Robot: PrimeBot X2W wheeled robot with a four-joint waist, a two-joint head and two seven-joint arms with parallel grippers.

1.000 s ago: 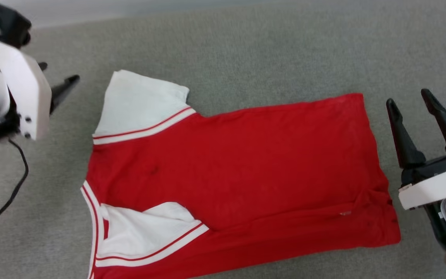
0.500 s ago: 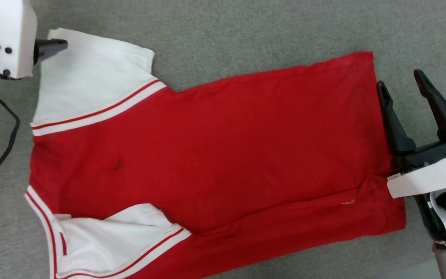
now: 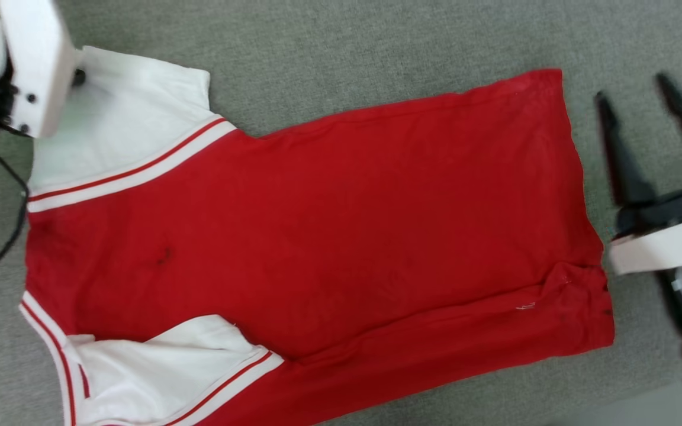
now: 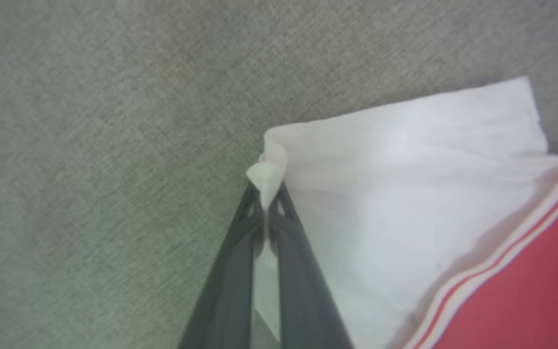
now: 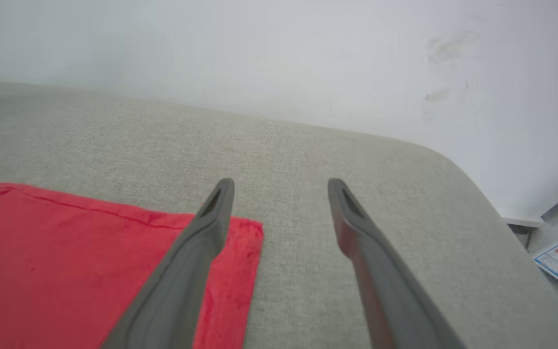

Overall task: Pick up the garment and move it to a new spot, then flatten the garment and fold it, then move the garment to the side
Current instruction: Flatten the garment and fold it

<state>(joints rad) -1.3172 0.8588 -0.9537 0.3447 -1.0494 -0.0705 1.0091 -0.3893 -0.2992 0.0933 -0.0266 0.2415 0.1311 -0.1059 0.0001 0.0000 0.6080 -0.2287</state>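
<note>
The garment [image 3: 317, 236] lay partly folded on a grey padded surface [image 3: 376, 47], its red body face down. At the garment's white sleeve [image 3: 128, 124], farther from the robot, the left gripper [image 4: 265, 194] reached in low, jaws pinched tight on the sleeve's corner. The right gripper [image 3: 632, 87] hovered just beside the garment's hem, jaws spread wide apart.

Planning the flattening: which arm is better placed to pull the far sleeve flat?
Left: the left gripper is shut on a sleeve corner of the garment; the right gripper is open beside the hem.
</note>
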